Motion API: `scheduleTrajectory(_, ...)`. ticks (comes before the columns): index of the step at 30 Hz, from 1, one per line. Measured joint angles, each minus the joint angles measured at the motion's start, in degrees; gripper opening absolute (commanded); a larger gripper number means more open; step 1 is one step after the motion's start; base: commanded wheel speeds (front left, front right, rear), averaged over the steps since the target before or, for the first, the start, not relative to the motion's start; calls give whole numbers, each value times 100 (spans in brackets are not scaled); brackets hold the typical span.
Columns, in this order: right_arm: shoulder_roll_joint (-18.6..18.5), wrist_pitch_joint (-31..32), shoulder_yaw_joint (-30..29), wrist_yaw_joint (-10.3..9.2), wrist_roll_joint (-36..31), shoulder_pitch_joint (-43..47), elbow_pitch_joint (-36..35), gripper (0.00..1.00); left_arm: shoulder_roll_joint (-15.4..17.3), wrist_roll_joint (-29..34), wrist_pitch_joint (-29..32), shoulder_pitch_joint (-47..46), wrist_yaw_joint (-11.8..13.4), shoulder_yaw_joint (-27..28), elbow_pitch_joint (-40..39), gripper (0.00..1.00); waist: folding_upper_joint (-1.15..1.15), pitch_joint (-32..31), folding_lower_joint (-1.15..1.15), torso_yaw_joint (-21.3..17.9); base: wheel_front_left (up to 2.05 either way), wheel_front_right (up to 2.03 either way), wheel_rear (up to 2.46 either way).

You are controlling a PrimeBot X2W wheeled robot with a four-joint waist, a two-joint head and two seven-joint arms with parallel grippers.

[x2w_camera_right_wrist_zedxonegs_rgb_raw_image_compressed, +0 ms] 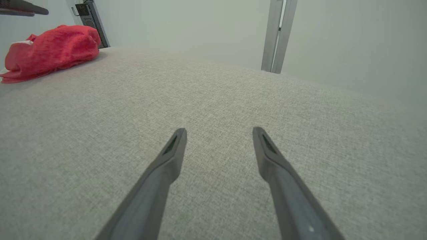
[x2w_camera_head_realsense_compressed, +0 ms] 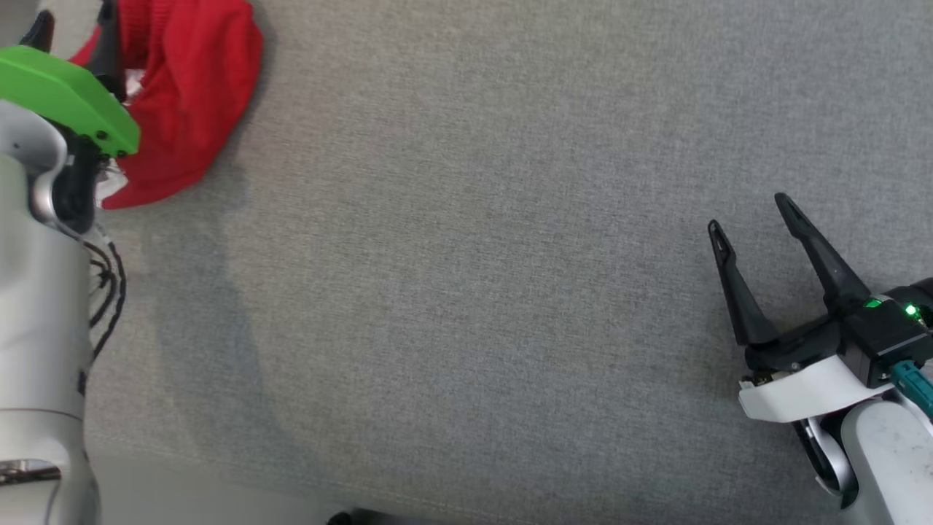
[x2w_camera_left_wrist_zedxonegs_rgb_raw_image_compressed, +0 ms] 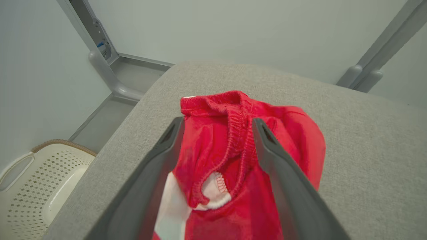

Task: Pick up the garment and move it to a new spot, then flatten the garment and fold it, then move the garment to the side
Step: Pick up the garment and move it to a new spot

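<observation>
The red garment [x2w_camera_head_realsense_compressed: 189, 95] lies bunched by the corner edge of the grey surface [x2w_camera_head_realsense_compressed: 466, 292], with the left hand [x2w_camera_left_wrist_zedxonegs_rgb_raw_image_compressed: 217, 125] spread over it. The right hand [x2w_camera_head_realsense_compressed: 751, 215] is spread too, well apart across open cloth.

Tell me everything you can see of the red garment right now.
The red garment is a soft, knit-looking fabric, bunched in a crumpled heap. A ribbed, stitched hem loops across its middle, and white patches show near its lower edge. It lies near the far left corner of the grey cloth surface. The left gripper hangs open over it, fingers either side of the hem; contact cannot be told.
</observation>
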Motion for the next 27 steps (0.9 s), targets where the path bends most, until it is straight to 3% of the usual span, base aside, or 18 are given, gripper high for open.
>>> scheduleTrajectory(6, 10, 0, -63, 0, -16, -136, -147, 100, 164, -432, 365, -417, 0, -132, 814, 100, 0, 409, 0, -173, 0, 0, 0)
scheduleTrajectory(14, 56, -16, -109, 0, -15, -254, -259, 100, 258, -858, 581, -532, 0, -528, 1156, 100, 0, 738, -1, -367, 0, 0, 0)
scheduleTrajectory(15, 71, -16, -96, 0, -15, -283, -260, 100, 298, -898, 577, -534, 0, -581, 1161, 84, 0, 750, -1, -390, 0, 0, 0)
scheduleTrajectory(16, 86, -16, -79, 0, -15, -311, -256, 100, 336, -912, 524, -533, 0, -630, 1157, 5, 0, 755, -1, -409, 0, 0, 0)
scheduleTrajectory(17, 109, -16, -54, 0, -15, -340, -243, 100, 386, -918, 386, -525, 0, -695, 1155, 0, 0, 755, -1, -433, 0, 0, 0)
scheduleTrajectory(27, 449, -8, 65, 0, 49, -437, 30, 100, 921, -900, -1444, -57, 0, -1407, 743, 0, 0, 366, -1, -632, 0, 0, 0)
